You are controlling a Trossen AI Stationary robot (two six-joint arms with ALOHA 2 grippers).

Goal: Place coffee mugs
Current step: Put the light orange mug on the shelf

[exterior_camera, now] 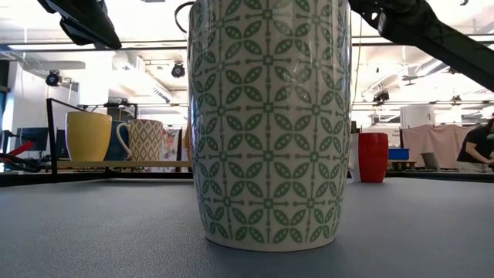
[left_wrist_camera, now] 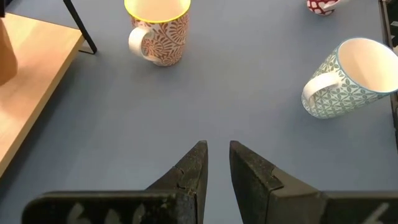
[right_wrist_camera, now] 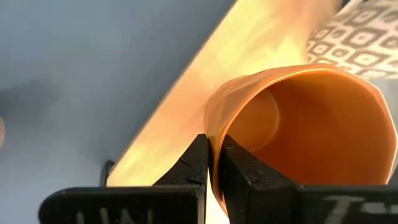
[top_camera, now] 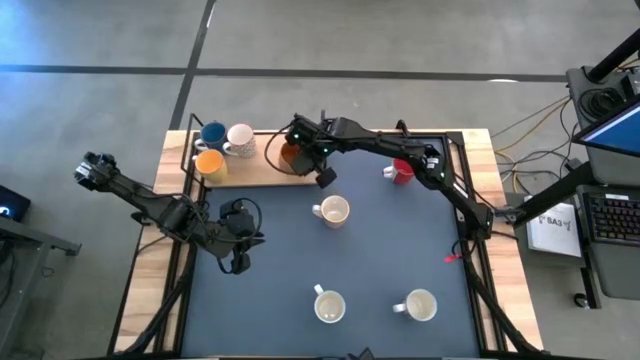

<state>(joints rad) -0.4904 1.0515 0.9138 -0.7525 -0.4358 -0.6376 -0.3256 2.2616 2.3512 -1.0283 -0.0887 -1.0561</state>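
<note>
So the right gripper [right_wrist_camera: 212, 163] was clenched on the rim of an orange mug [right_wrist_camera: 305, 124], one finger inside the wall and one outside, with the mug over the wooden shelf [right_wrist_camera: 205, 87]. From overhead that same right gripper [top_camera: 298, 140] sat over the right end of the shelf [top_camera: 250, 168] at the far edge of the table, the orange mug [top_camera: 290, 155] right under it. Just past the held mug, in the wrist view, a patterned mug [right_wrist_camera: 357, 34] stood close beside it.

Further along the shelf from the jaws were three more mugs bunched together: a blue one [top_camera: 212, 134], a white patterned one [top_camera: 240, 138] and a second orange one [top_camera: 209, 163]. On the other side of the gripper, near the arm, a red mug [top_camera: 402, 172] stood on the blue mat [top_camera: 380, 260]. Just off the shelf toward the mat's middle was a cream mug [top_camera: 333, 211], and two more white mugs [top_camera: 329, 306] [top_camera: 420, 305] stood well apart at the near edge.

The left gripper [left_wrist_camera: 216, 165] hovered high over bare mat, fingers only a narrow gap apart and holding nothing. Ahead of it stood a red-patterned mug [left_wrist_camera: 158, 28] and a teal-patterned mug [left_wrist_camera: 348, 78], the latter looking tilted.
</note>
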